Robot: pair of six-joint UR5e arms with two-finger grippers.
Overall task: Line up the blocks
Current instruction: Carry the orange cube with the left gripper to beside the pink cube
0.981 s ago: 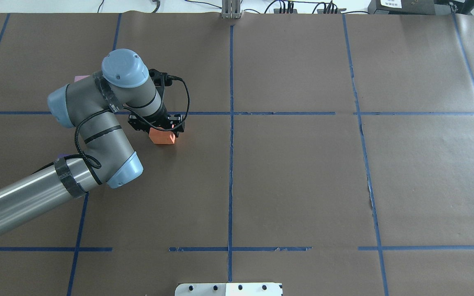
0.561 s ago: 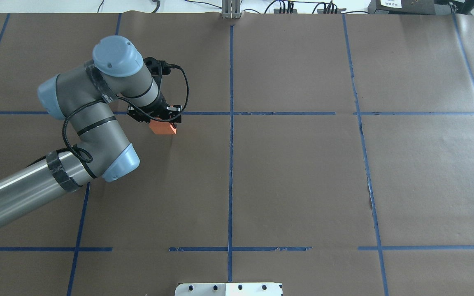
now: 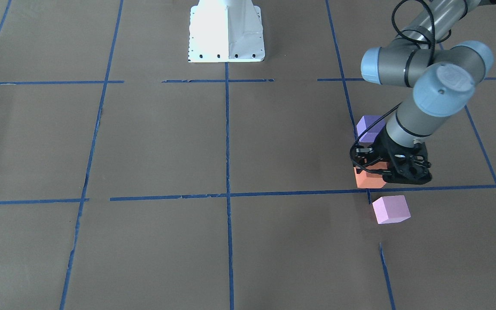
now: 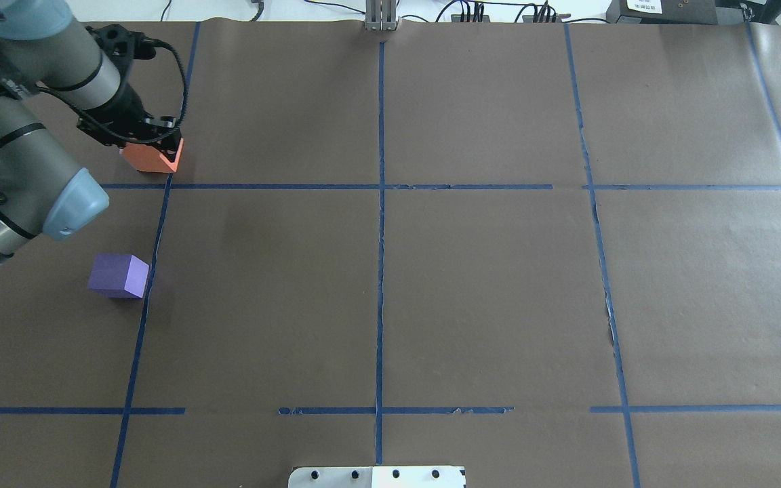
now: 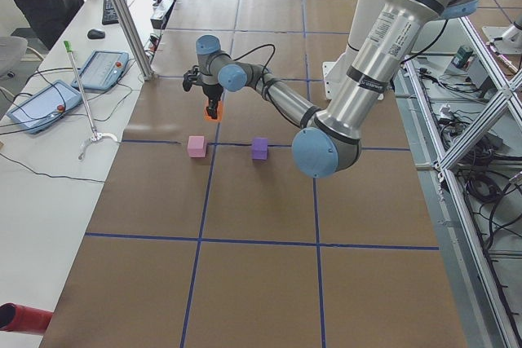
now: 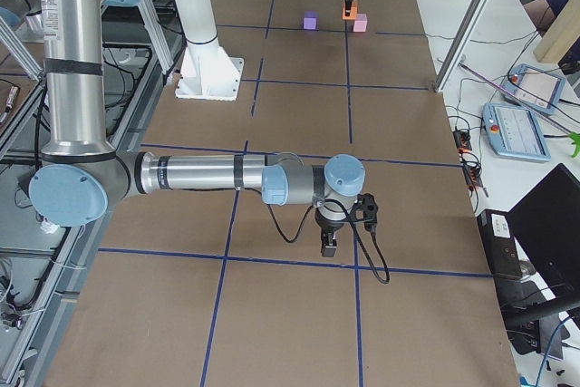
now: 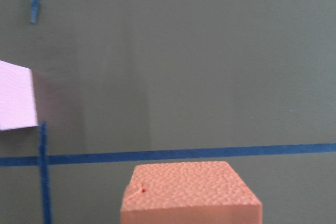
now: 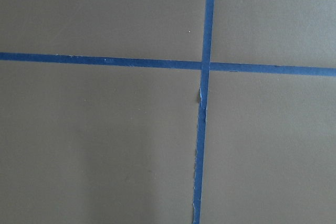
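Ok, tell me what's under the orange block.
Brown table paper and a blue tape line close by; no other block. The orange block, held by the left gripper, hides the spot directly beneath, but it does not touch the paper.

**Block layout.** Three blocks occupy the left part of the worktop (image 3: 144,142). The middle block (image 3: 367,178) hangs above the worktop in the left claw (image 4: 152,142). It lies between the base-side block (image 3: 367,128) and the operator-side block (image 3: 391,209). The right claw (image 6: 328,244) stands well apart, over a tape crossing (image 8: 203,66).
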